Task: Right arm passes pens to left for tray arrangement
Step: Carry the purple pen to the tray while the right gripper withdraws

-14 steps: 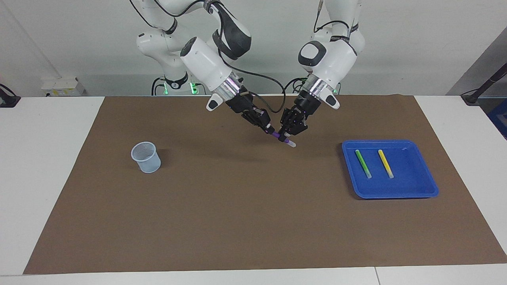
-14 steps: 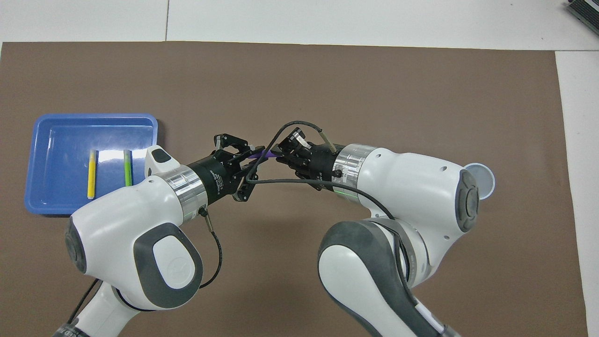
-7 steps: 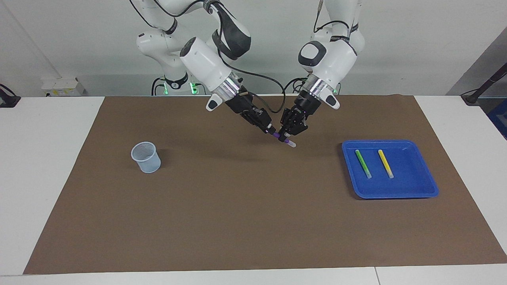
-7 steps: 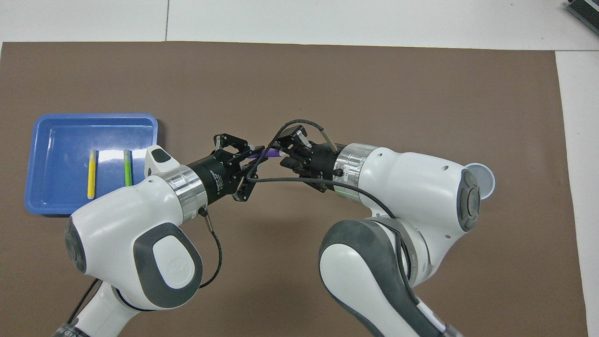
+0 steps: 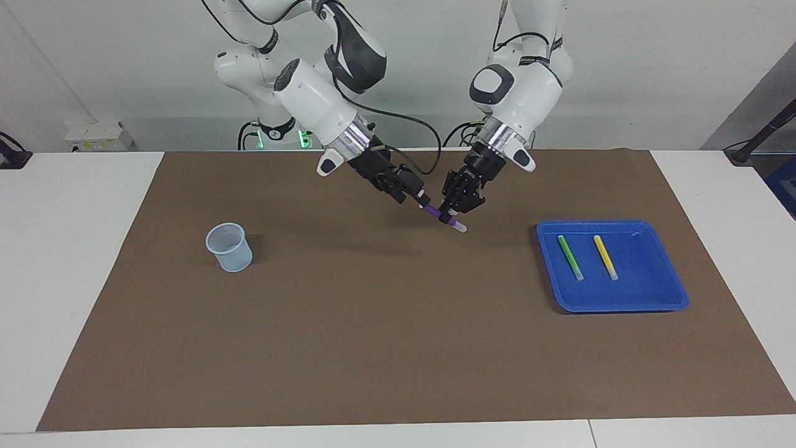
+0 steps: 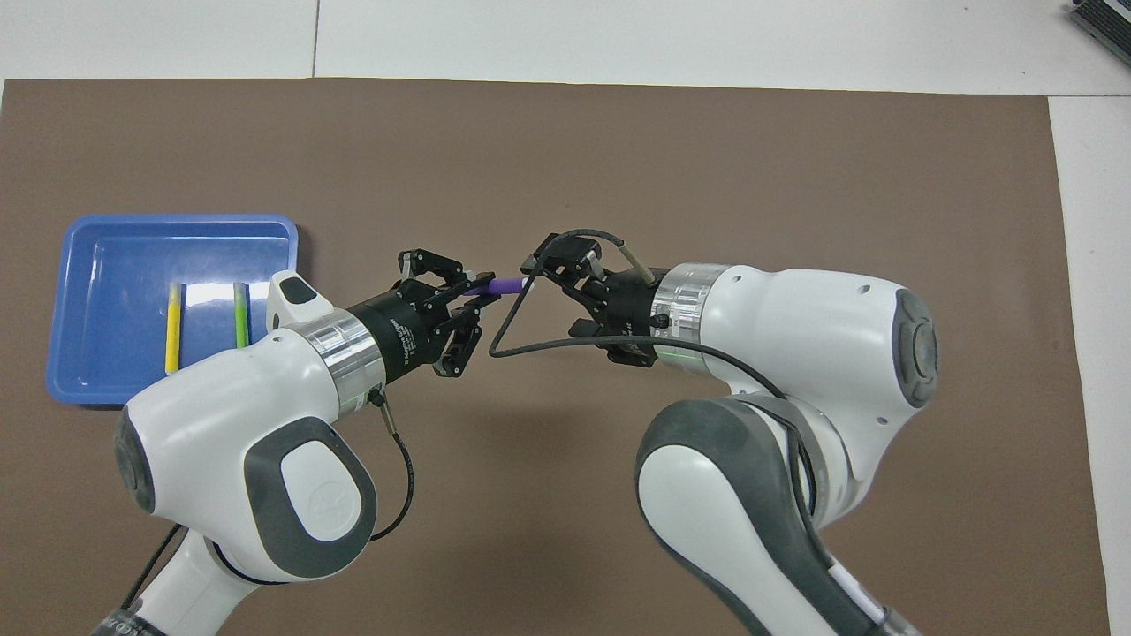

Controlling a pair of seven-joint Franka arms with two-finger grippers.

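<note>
Three pens in all. One purple pen (image 5: 443, 217), slanted, up in the air at upper centre of the facing view, whitish tip pointing toward the lower right, clamped in the left pincer (image 5: 450, 216); same pen (image 6: 495, 286) just left of centre in the overhead view. Right pincer (image 5: 421, 202) right by the pen's upper end, fingers spread wide, holding nothing. Both pincers over bare brown mat (image 5: 385, 348), in the upper middle of the facing frame.

Two more pens flat in the one blue tray (image 5: 647, 298) at right of the facing frame: one green pen (image 5: 570, 257), one yellow pen (image 5: 606, 257), side by side, apart, roughly parallel. One pale cup (image 5: 229, 247) at left of centre, upright on the mat. White tabletop (image 5: 74, 261) around the mat.
</note>
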